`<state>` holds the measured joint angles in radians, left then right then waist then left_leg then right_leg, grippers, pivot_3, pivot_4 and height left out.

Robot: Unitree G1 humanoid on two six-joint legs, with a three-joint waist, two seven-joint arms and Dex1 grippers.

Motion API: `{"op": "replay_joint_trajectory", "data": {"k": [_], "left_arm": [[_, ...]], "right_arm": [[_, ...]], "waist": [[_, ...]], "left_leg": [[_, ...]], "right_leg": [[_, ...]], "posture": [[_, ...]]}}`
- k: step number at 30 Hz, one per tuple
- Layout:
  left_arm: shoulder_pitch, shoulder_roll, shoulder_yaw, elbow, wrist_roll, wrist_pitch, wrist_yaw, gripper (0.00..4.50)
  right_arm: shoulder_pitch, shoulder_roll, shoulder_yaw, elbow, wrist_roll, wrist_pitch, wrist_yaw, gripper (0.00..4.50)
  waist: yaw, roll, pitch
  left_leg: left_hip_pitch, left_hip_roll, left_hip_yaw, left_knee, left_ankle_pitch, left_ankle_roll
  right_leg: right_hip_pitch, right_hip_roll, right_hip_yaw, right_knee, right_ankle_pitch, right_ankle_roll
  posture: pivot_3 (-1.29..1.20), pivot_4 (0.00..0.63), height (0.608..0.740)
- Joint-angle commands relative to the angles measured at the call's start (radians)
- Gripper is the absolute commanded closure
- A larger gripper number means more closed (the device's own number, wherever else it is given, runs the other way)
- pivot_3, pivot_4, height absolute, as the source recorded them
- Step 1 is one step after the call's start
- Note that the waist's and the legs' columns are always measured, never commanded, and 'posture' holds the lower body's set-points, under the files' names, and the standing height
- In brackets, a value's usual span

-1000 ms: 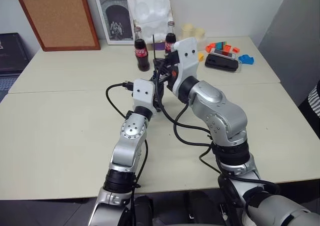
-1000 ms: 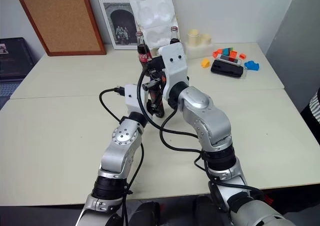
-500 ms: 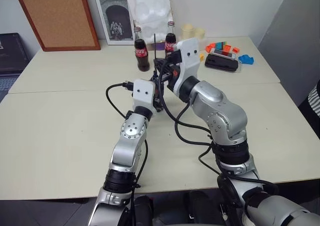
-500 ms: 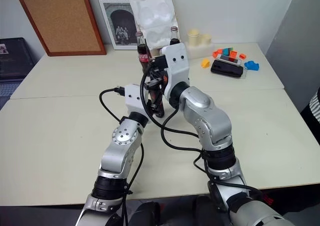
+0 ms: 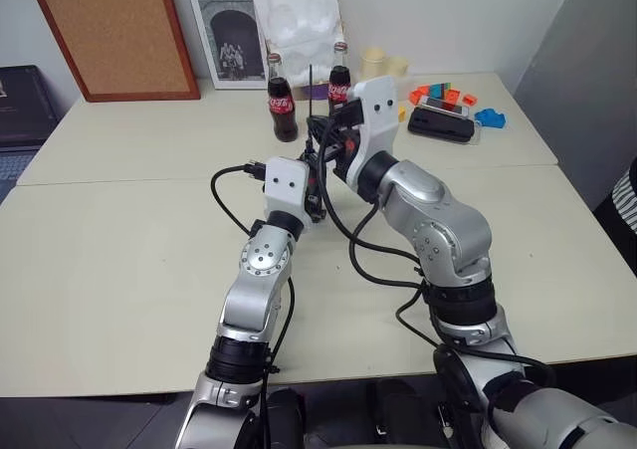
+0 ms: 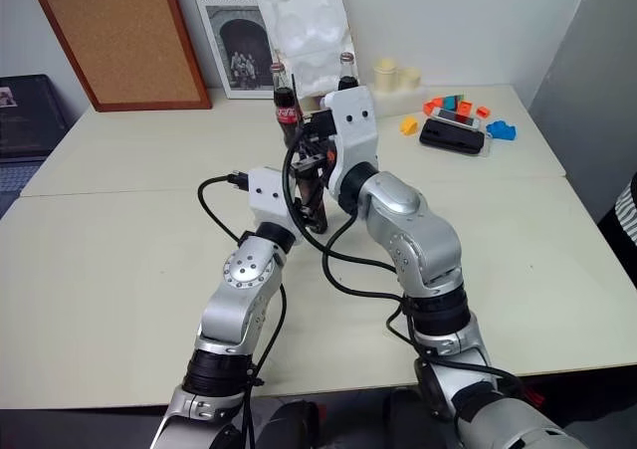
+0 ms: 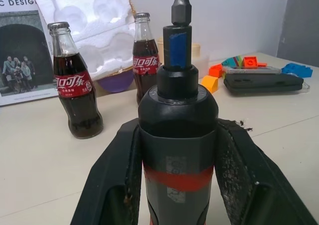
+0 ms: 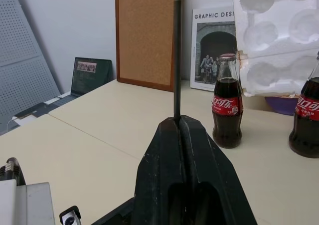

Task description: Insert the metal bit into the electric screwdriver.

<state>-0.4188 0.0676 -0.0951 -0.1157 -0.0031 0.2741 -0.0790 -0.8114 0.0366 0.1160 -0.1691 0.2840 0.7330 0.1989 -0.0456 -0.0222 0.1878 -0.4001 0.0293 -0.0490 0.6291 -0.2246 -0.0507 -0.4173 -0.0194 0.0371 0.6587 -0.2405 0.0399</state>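
Head pair downward; wrist views close.

Even, bright indoor light falls on the pale surface (image 5: 119, 270), leaving only soft, faint shadows. Head views are sharp throughout. In the wrist views, the cola bottles (image 7: 75, 85) and wall poster (image 8: 212, 45) look slightly soft.

Black screwdriver (image 7: 177, 135) with a red band; dark grey bit (image 8: 177, 50); red-labelled cola bottles (image 7: 75, 93); cream table (image 5: 119, 270).
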Motion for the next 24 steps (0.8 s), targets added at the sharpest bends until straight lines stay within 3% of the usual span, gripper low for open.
{"op": "replay_joint_trajectory", "data": {"k": [1, 24], "left_arm": [[-0.019, 0.008, 0.019, -0.015, 0.010, -0.017, 0.004, 2.84], [-0.017, 0.007, 0.015, -0.019, 0.011, -0.019, 0.000, 2.84]], "right_arm": [[0.000, -0.006, 0.023, -0.002, -0.013, -0.017, 0.018, 4.50], [-0.052, -0.058, 0.005, 0.037, 0.021, 0.084, 0.081, 4.50]], "waist": [[0.000, 0.000, 0.000], [0.000, 0.000, 0.000]], "left_leg": [[0.000, 0.000, 0.000, 0.000, 0.000, 0.000], [0.000, 0.000, 0.000, 0.000, 0.000, 0.000]], "right_leg": [[0.000, 0.000, 0.000, 0.000, 0.000, 0.000], [0.000, 0.000, 0.000, 0.000, 0.000, 0.000]], "posture": [[0.00, 0.150, 0.740], [0.00, 0.150, 0.740]]}}
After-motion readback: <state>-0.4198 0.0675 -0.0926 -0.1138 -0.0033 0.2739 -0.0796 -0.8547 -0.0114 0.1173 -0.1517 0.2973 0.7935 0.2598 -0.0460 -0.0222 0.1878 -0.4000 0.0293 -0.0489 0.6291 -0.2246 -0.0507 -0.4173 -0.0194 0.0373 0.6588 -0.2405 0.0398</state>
